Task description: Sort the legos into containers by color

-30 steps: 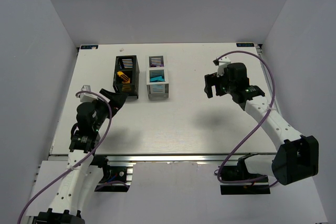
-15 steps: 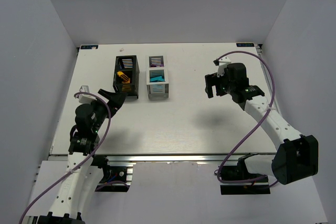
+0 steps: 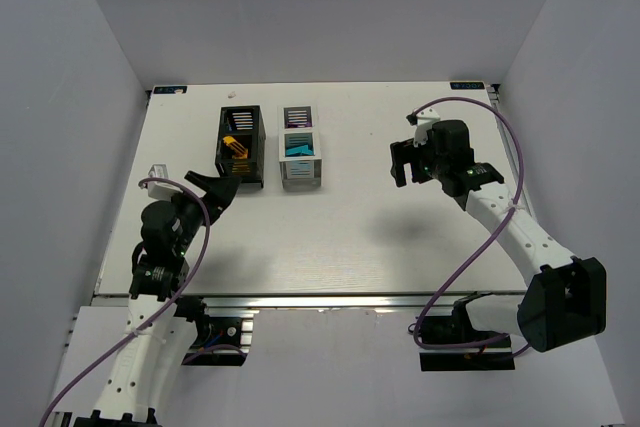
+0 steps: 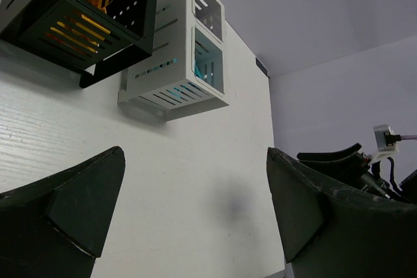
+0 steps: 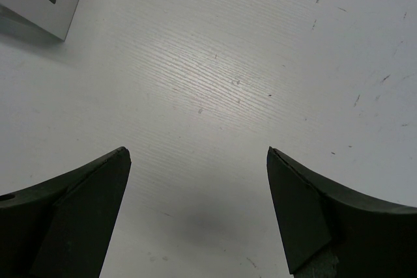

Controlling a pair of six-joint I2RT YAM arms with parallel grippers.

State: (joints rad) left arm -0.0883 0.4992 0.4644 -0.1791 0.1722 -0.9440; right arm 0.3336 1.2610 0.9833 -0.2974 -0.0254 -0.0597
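By black container [image 3: 258,152] edge: left claw [image 4: 195,151] spread | right claw [image 5: 197,154] spread, apparently above tabletop [image 5: 215,63]

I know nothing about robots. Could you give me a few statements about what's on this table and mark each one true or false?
1. The left gripper and the right gripper are both open and hold nothing. True.
2. The yellow-orange lego lies outside any container. False: it sits inside the black container.
3. Teal legos are in the white container. True.
4. Both containers stand closer to the right gripper. False: they stand closer to the left gripper.
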